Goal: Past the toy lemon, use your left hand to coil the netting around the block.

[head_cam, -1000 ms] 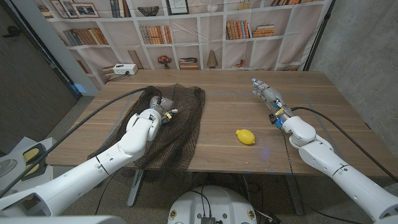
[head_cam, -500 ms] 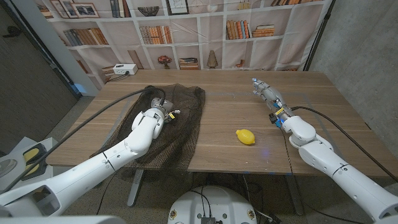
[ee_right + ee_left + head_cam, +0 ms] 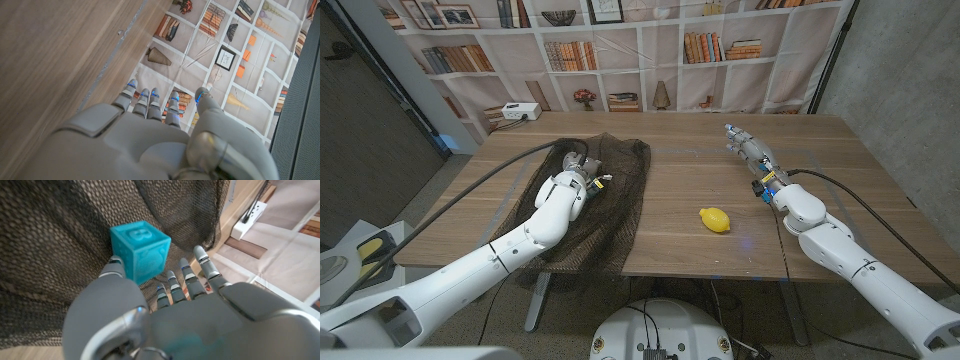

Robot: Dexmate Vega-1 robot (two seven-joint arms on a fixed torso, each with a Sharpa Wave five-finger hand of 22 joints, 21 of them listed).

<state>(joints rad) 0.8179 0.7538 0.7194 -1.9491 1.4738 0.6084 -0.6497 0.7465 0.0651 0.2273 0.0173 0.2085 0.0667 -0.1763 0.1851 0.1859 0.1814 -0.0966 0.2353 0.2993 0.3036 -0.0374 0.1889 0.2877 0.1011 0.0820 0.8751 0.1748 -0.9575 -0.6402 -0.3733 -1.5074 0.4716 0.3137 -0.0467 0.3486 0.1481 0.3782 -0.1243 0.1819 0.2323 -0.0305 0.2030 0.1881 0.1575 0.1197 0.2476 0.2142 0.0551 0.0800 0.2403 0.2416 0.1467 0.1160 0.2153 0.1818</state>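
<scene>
Left hand (image 3: 165, 315) released above embossed turquoise block (image 3: 140, 250); coarse dark netting (image 3: 55, 255) beneath; right hand (image 3: 748, 150) released.

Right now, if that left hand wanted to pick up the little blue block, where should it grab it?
Probably across two opposite flat sides, coming down from above. The block sits upright on the netting, top face clear, and the left hand is right behind it, open, a fingertip near one side. Netting lies around it.

Staged lab: printed bookshelf backdrop (image 3: 620, 40) (fake) behind a wooden table (image 3: 690, 180).
</scene>
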